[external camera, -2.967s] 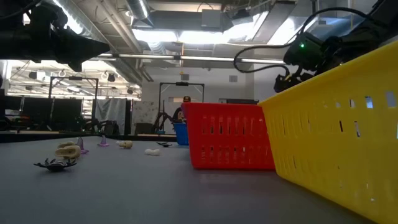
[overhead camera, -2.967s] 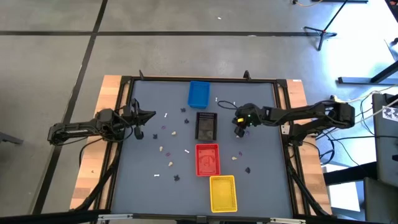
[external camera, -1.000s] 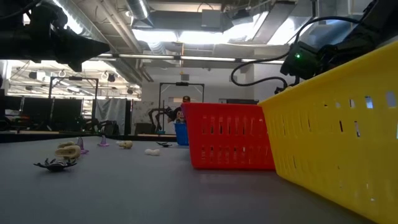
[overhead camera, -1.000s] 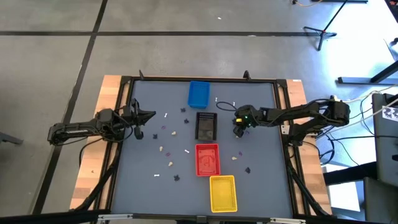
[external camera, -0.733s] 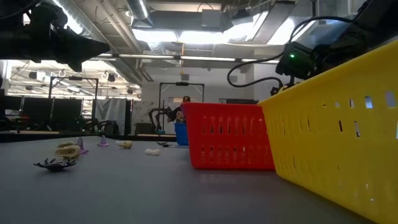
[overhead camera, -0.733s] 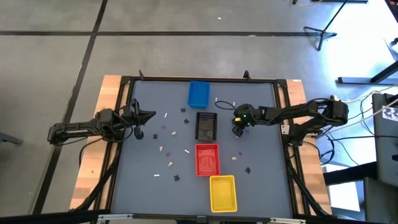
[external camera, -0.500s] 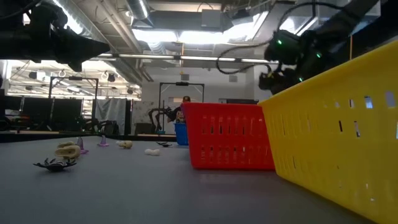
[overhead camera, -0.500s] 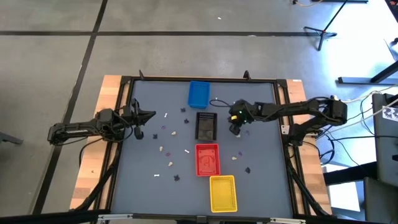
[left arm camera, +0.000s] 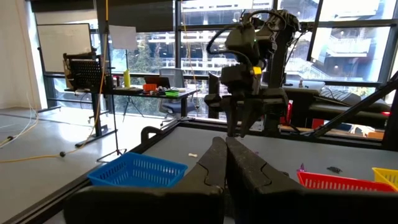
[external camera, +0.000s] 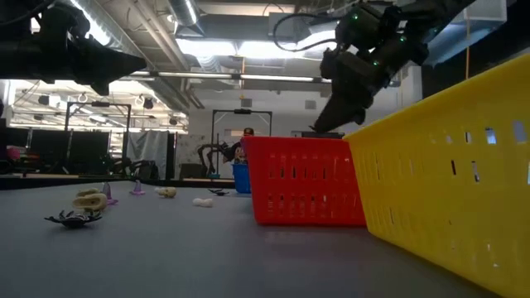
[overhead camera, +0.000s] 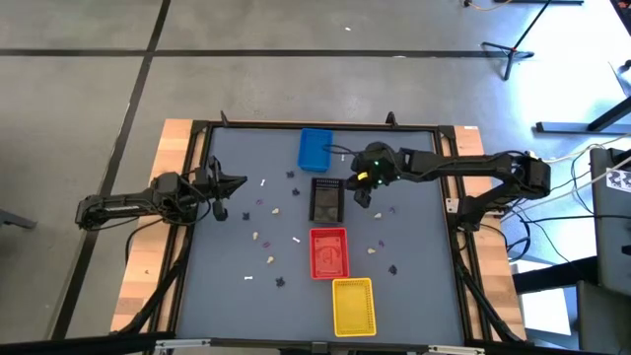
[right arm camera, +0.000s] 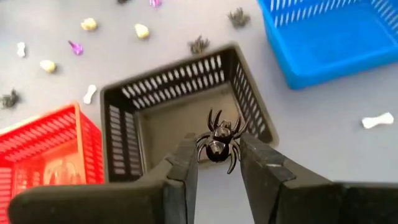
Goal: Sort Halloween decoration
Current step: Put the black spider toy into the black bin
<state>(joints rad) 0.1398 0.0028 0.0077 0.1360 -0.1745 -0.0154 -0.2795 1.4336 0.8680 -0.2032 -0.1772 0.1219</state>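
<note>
My right gripper (right arm camera: 217,151) is shut on a small black spider (right arm camera: 219,143), a Halloween decoration piece. It hangs over the black tray (overhead camera: 326,199), at the tray's right side (overhead camera: 360,191), and shows high above the red tray in the low view (external camera: 325,122). More tiny cream, dark and purple pieces (overhead camera: 268,259) lie scattered on the grey table. My left gripper (overhead camera: 237,181) waits, shut, near the table's left edge, its fingers (left arm camera: 225,155) pressed together. My right gripper pinches the spider by its round body (right arm camera: 218,149) between its two fingers (right arm camera: 185,157). The legs splay out above and beside the fingers. The fingers point down from above. The spider is lifted clear, over the black tray's inside (right arm camera: 180,124).
A blue tray (overhead camera: 315,148) sits by the far edge, with a red tray (overhead camera: 329,252) and a yellow tray (overhead camera: 353,306) in line toward the near edge. A white bone (right arm camera: 378,120) lies right of the blue tray. Open table lies to the right of the trays.
My right gripper has risen and moved toward the table's left and far side, from right of the black tray to above its right side, still shut on the spider. My left arm has kept still.
</note>
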